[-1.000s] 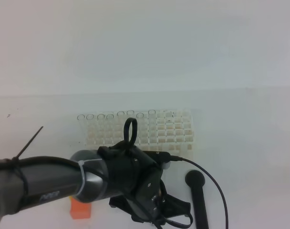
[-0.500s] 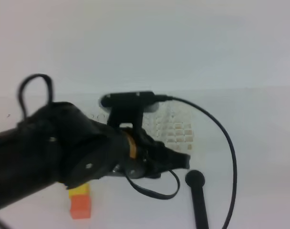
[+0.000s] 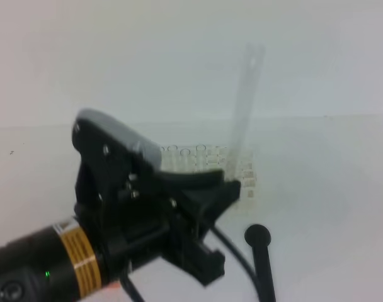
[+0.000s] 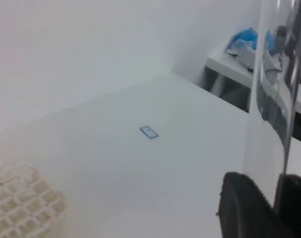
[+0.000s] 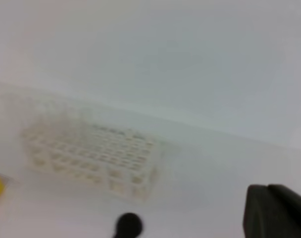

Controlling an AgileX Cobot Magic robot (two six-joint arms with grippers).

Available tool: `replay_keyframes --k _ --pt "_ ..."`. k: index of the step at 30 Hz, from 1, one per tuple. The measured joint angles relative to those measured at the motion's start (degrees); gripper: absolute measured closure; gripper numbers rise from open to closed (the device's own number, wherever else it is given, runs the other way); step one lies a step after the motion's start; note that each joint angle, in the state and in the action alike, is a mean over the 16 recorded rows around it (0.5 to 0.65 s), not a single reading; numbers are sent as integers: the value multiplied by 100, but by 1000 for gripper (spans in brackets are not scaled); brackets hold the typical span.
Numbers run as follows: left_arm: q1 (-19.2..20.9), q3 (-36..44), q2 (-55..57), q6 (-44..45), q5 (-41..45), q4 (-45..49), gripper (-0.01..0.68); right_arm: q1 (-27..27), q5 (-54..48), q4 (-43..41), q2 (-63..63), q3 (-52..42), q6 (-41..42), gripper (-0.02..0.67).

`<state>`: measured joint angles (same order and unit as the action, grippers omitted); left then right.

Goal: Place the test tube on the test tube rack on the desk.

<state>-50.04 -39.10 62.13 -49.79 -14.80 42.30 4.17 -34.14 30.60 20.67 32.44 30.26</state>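
White table all around, and left hand pinches the test tube upright, probably so it drops straight into the rack.

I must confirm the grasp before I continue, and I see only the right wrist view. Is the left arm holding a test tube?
Observer: Yes. In the high view the left gripper holds the test tube by its lower end, and the tube stands almost upright.
Operator: Is the tube already in the rack?
Observer: No. It is lifted in the air, in front of the test tube rack.
Operator: Are other tubes in the rack?
Observer: Yes, a row of clear tubes stands along its far edge.
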Motion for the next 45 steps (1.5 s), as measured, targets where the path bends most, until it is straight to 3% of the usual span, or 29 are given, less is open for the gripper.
replay_keyframes --k 4,11,18,23,36,45 --pt "13 519 -42 478 -1187 -123 673 1 -76 1184 284 0 1237 650" --pt "14 1063 153 1466 -2673 -1140 673 58 -411 3352 917 27 3515 650" --pt "13 1291 577 2125 -3607 -1817 673 234 -818 4610 1639 323 4938 644" --pt "10 1318 1015 2310 -4185 -1928 673 382 -1026 4844 2267 753 5219 583" --pt "6 1318 1936 2595 -5502 -1875 673 725 -1484 5217 3938 2076 5170 265" --pt "3 1318 2038 2652 -5589 -1875 673 1228 -1376 5300 4537 2430 5115 210"
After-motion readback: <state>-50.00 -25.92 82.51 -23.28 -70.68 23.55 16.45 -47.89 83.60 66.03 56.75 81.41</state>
